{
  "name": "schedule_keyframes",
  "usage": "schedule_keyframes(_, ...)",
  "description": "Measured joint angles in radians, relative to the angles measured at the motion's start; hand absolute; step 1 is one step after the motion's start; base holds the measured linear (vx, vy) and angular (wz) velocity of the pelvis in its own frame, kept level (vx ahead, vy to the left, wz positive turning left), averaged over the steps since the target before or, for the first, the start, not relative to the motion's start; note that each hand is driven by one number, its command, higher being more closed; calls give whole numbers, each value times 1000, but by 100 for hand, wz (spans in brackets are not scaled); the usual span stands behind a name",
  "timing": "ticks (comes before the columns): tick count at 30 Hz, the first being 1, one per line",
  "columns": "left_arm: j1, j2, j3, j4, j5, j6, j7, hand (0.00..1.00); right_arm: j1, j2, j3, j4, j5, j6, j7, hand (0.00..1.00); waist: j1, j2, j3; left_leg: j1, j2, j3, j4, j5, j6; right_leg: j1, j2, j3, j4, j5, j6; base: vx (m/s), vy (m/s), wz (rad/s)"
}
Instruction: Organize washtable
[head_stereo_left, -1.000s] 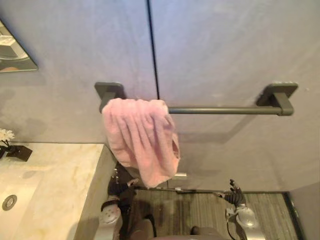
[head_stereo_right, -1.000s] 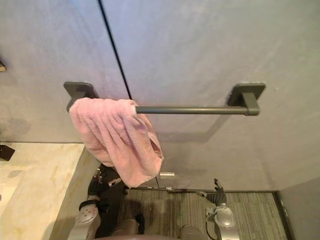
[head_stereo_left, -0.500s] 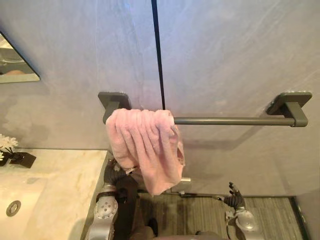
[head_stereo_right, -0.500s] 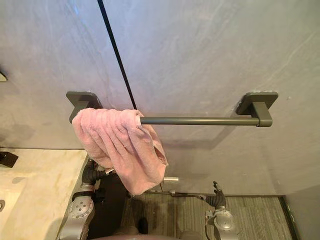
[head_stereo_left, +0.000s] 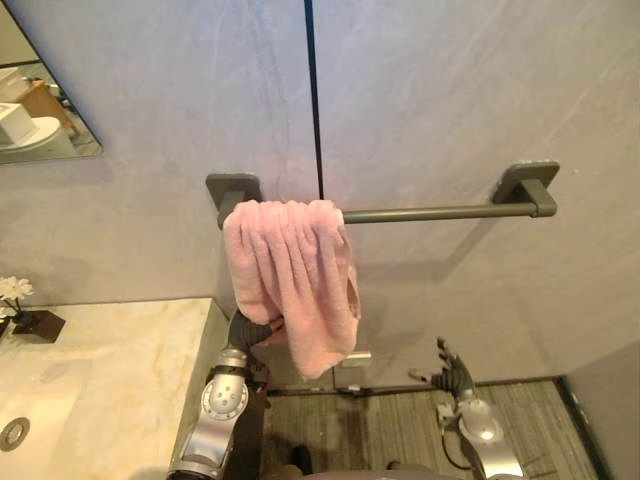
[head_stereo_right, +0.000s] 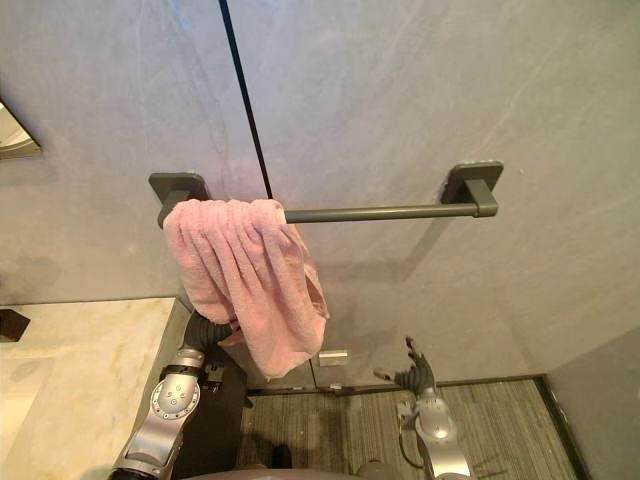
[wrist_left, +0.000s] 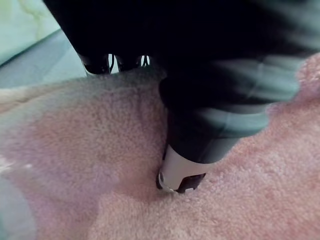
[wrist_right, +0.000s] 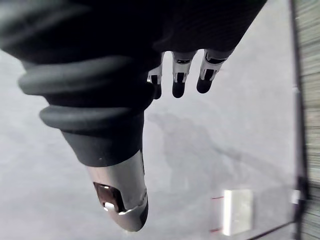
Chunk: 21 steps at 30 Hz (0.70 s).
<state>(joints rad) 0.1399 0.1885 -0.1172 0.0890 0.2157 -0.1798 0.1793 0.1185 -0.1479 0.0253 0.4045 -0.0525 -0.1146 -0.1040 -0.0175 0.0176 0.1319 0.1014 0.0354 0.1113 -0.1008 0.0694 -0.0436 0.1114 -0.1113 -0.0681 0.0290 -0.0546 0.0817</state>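
We should spread the bunched towel (head_stereo_left: 290, 270) evenly along the rail (head_stereo_left: 430, 212). Left hand (wrist_left: 182, 172) presses the towel; we cannot tell its grip. Right hand (head_stereo_left: 452, 374) hangs open, empty.

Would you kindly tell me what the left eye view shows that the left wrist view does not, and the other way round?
The left eye view adds the grey towel bar, the marble counter with its sink drain, white flowers, a mirror, and the right hand hanging open at lower right. The left wrist view adds a close look at the left hand pressed into cloth. Both share the pink towel, which hangs bunched at the bar's left end.
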Motion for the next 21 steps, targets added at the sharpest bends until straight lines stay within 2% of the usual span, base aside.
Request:
schedule_keyframes(5,-4,3,-11,0,3,-3,3,100,-3,-33,91,-193,2,-39,43,0,5,-10,-8,-1,1,3,5,1,0,-3,1,14,0,8,7,8,2,-3)
schedule_keyframes(7,-4,3,-15,0,3,-3,3,100,-6,-46,113,-200,3,-40,58,0,7,-20,-14,-1,1,3,6,4,5,-2,2,15,0,9,7,45,-5,-1)
schedule_keyframes(13,-5,-3,-54,0,-3,-4,3,100,-46,-76,196,-276,25,-44,86,0,4,-22,-17,1,0,1,6,5,5,7,4,15,-1,10,7,19,-2,-1)
schedule_keyframes(21,-3,-41,-81,2,-8,-4,19,100,-147,-48,331,-269,84,-51,86,0,10,-6,-37,1,2,-35,5,15,6,23,4,-18,3,7,5,-34,-17,13)
